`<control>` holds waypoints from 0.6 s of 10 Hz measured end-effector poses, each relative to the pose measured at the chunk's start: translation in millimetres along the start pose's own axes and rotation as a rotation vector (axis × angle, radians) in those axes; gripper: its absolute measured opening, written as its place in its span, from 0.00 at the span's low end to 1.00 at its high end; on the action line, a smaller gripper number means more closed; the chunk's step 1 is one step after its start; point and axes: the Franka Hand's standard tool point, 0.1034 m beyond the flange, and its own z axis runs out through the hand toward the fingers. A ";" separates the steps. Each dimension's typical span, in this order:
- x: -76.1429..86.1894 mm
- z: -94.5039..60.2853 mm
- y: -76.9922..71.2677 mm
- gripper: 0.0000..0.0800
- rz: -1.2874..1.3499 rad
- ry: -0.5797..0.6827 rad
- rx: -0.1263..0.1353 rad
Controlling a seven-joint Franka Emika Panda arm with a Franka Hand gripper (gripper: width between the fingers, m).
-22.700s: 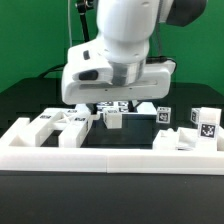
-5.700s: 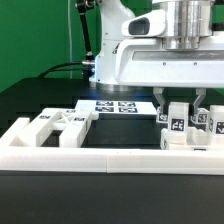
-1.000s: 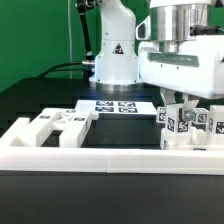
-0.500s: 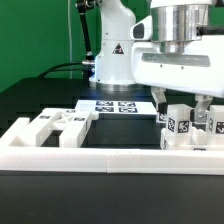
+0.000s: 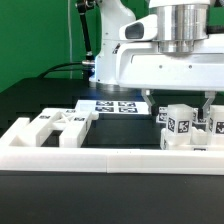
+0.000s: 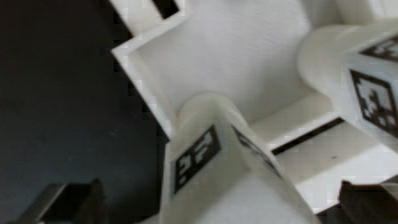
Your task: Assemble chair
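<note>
Several chunky white chair pieces with marker tags lie along the low white wall. A notched slab group (image 5: pixel 58 126) sits at the exterior view's left. Upright legs (image 5: pixel 178 123) stand at the right on a flat notched slab (image 6: pixel 214 60). My gripper (image 5: pixel 183 104) hangs right above these legs, jaws open, one dark finger (image 5: pixel 160 103) on each side of a tagged leg (image 6: pixel 222 150). In the wrist view my gripper (image 6: pixel 217 205) straddles this leg with gaps on both sides. A second tagged leg (image 6: pixel 365 80) stands close beside it.
The long low white barrier wall (image 5: pixel 100 158) runs along the front. The marker board (image 5: pixel 112 105) lies flat behind the pieces. The arm's base (image 5: pixel 112 60) stands at the back in front of a green backdrop. The table is black.
The gripper hand has moved right and turned, still pointing down, over the right-hand legs. The fingers now stand apart on both sides of the leg, which stays upright.
</note>
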 end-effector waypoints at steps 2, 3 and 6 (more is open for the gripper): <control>-1.3 0.2 -1.9 0.81 -0.077 -0.001 -0.001; -1.4 0.3 -2.1 0.81 -0.169 -0.001 -0.003; 1.0 0.4 2.1 0.81 -0.381 0.000 -0.006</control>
